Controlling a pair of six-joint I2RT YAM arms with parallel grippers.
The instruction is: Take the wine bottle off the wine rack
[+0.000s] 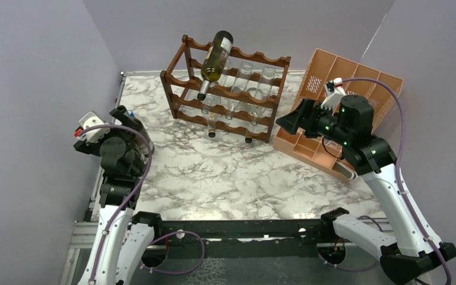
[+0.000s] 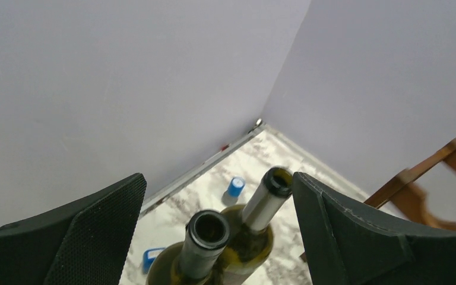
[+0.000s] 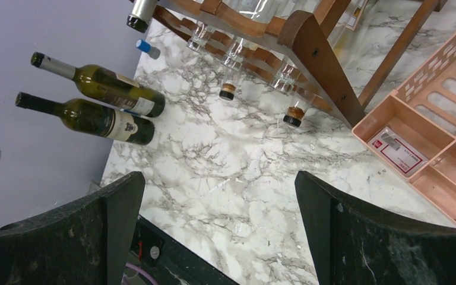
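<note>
Widest lane is the bare middle of the marble table, straight in from the near edge to the front of the wine rack. The wine bottle lies tilted on the top tier, neck poking out the front, open air above it. Lower tiers hold clear bottles; their necks jut forward, two hanging low over the table. Right side: the orange organiser leans near the rack, and the right gripper, fingers spread, sits in that gap. Left side is tight: two green bottles stand beside the wall with a blue cap close by, and the left gripper, spread wide, faces their mouths.
</note>
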